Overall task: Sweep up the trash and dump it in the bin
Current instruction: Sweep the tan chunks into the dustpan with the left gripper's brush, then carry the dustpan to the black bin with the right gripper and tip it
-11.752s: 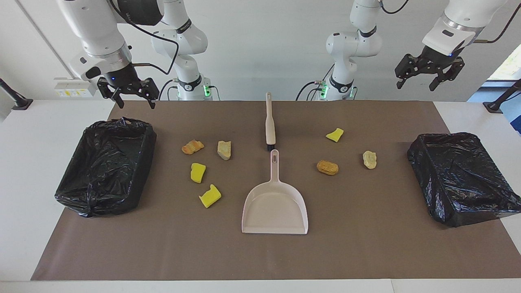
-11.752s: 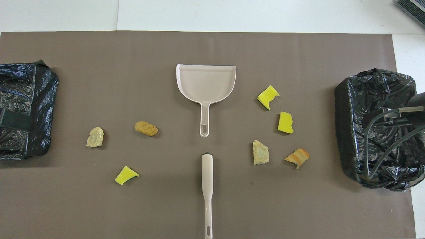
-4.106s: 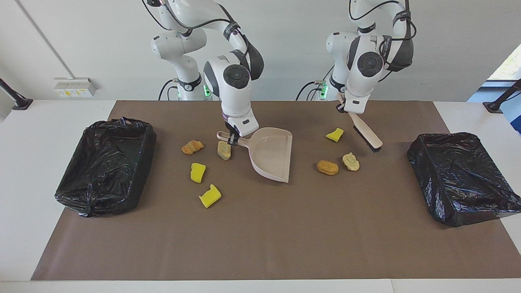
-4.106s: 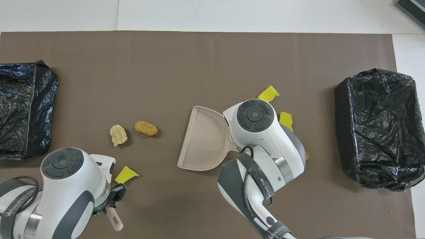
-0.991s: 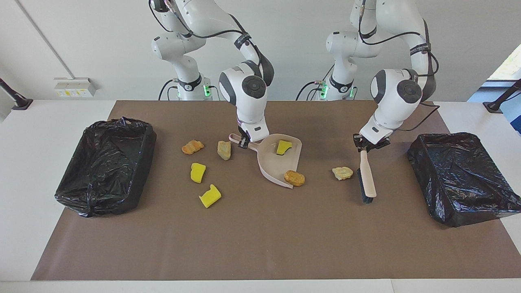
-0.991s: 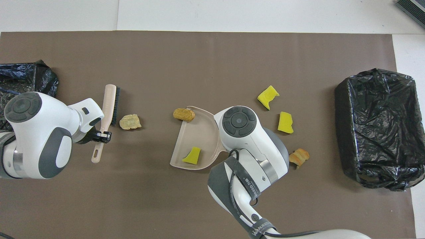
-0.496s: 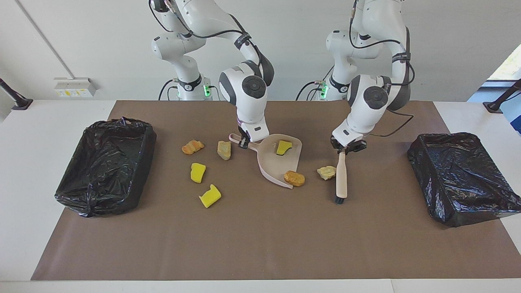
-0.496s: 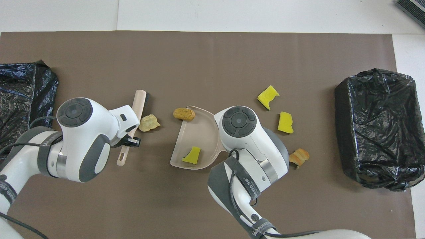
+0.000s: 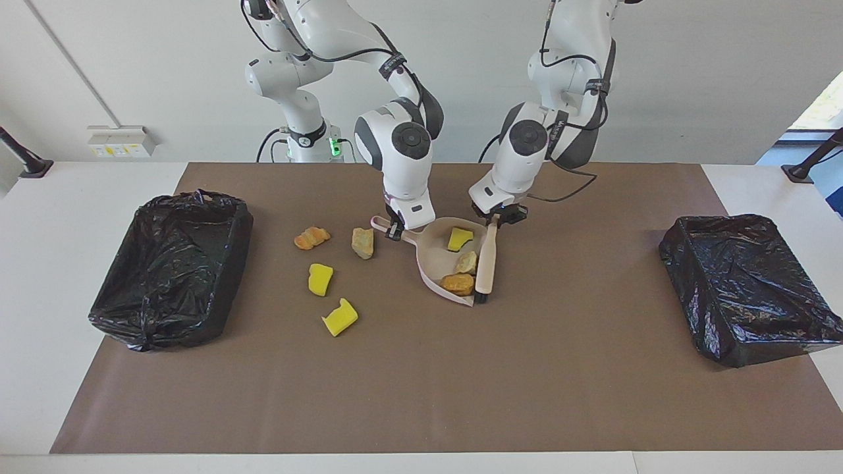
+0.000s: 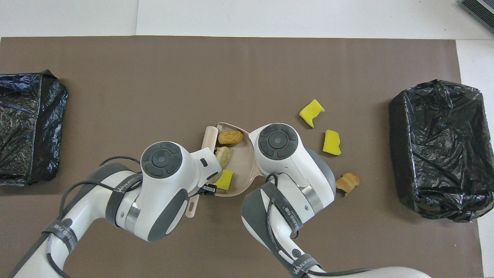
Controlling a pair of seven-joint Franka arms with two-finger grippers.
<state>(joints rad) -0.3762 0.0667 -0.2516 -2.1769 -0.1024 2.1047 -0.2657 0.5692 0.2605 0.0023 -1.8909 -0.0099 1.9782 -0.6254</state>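
Table [image 9: 757, 191], brown mat [image 9: 421, 382]: two black-lined bins, one at my right arm's end [image 9: 172, 266], one at my left arm's end [image 9: 744, 286]. Dustpan [image 9: 440, 273], mid-mat: my right tool [image 9: 394, 228] clenched on its handle. Brush [image 9: 486, 266] along the pan's open edge: my left tool [image 9: 500, 216] clenched on its handle. Trash: three scraps in the pan [image 9: 460, 259]; four on the mat [image 9: 327, 276] toward my right arm's bin.
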